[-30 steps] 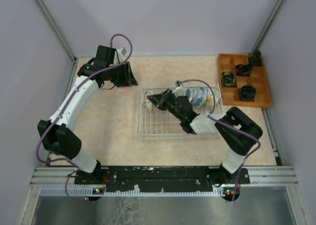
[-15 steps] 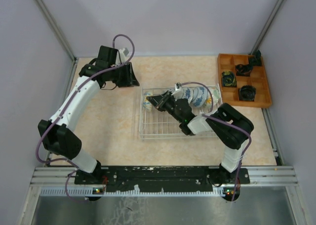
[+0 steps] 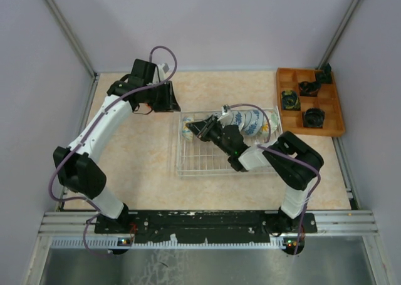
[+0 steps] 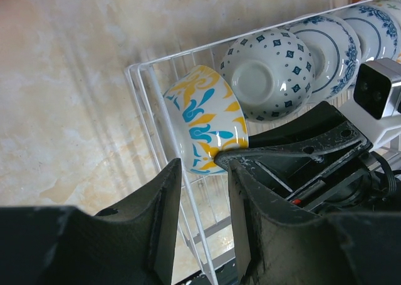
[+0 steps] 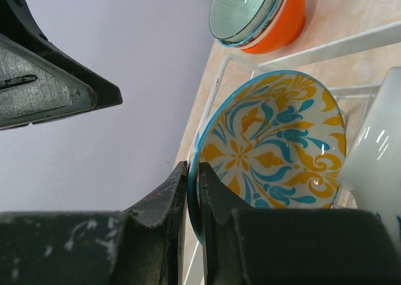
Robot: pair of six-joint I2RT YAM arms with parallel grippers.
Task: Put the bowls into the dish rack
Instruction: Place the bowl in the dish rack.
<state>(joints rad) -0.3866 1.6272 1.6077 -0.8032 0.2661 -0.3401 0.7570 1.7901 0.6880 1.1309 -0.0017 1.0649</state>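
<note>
An orange wooden tray with compartments sits at the far right of the pale marbled bench, holding several small black items, too small to identify, perhaps lids

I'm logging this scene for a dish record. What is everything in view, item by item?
yellow-and-blue bowl: one, white with yellow and blue pattern, on edge at the rack's far left corner
blue-and-white bowls: at least four, in a row on edge along the rack's far side
orange bowl: one, on the table just outside the rack
green-patterned bowl: one, nested in the orange bowl
dish rack: one, pale wire, mid-table
wooden tray: one, orange, far right
black items: about four, in the tray's compartments
table: one, beige marbled
left gripper: open, over the rack's left end
right gripper: shut on the yellow-and-blue bowl's rim
</note>
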